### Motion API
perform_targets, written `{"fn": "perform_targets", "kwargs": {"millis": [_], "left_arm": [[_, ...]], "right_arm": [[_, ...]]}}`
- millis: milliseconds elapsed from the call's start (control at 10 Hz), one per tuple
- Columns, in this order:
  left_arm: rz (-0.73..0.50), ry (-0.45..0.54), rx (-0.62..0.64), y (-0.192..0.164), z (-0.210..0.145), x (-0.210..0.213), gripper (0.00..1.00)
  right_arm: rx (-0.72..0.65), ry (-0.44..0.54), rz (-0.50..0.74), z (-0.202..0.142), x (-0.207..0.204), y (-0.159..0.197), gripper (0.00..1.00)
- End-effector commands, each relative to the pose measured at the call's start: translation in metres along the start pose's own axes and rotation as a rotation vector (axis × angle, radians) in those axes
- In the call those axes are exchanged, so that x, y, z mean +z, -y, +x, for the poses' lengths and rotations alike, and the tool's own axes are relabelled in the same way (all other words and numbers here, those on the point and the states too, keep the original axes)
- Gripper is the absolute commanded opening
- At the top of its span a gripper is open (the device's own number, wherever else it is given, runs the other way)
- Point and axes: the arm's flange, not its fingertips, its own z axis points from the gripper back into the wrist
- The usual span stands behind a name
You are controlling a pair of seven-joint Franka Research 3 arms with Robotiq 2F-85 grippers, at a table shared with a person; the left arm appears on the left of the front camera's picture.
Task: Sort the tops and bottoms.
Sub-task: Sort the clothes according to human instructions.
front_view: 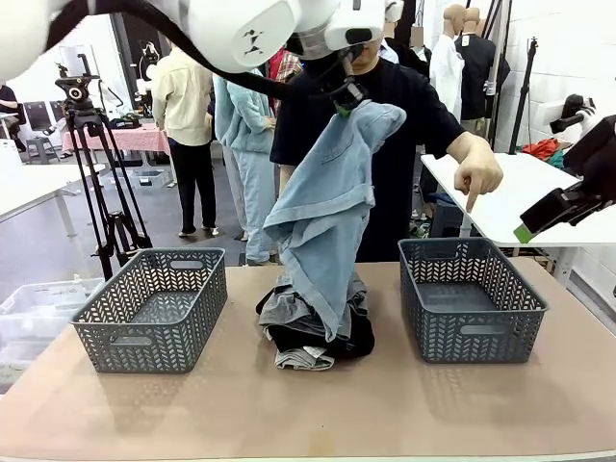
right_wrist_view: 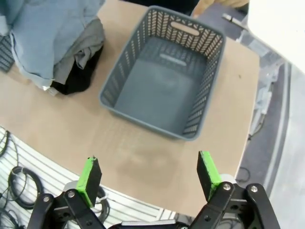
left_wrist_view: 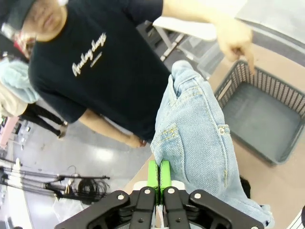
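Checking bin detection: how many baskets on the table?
2. The left basket sits on the robot's left of the clothes pile. The right basket sits on its right, and the person's hand points at it. Both look empty; none seem hidden.

Front camera faces across table [front_view: 289, 404]; both wrist cameras share right basket [front_view: 472, 332].

A robotics laboratory or test hall is indicated. A camera on a tripod [front_view: 96, 183] is set up near white tables [front_view: 558, 183]; cables [left_wrist_view: 88, 187] are coiled on the floor [left_wrist_view: 95, 152].
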Motion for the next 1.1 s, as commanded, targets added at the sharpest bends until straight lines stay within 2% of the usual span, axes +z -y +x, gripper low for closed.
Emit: {"fn": "perform_targets", "kwargs": {"millis": [0,200,400,700,800,1000], "left_arm": [[0.018,0.143,-0.147,0.005,0.082,0.005,0.0],[0.006,0.248,-0.248,0.02,0.137,0.008,0.0],[-0.056,0.312,-0.286,0.03,0.167,0.0,0.0],[-0.163,0.362,-0.19,0.032,0.152,-0.027,0.0],[-0.226,0.372,-0.145,0.037,0.138,-0.041,0.0],[-0.294,0.331,-0.058,0.044,0.103,-0.066,0.0]], "right_arm": [[0.019,0.014,-0.028,-0.001,0.01,-0.003,1.0],[0.019,0.014,-0.028,-0.001,0.01,-0.003,1.0],[0.019,0.014,-0.028,-0.001,0.01,-0.003,1.0],[0.019,0.014,-0.028,-0.001,0.01,-0.003,1.0],[0.019,0.014,-0.028,-0.001,0.01,-0.003,1.0],[0.019,0.014,-0.028,-0.001,0.01,-0.003,1.0]]}}
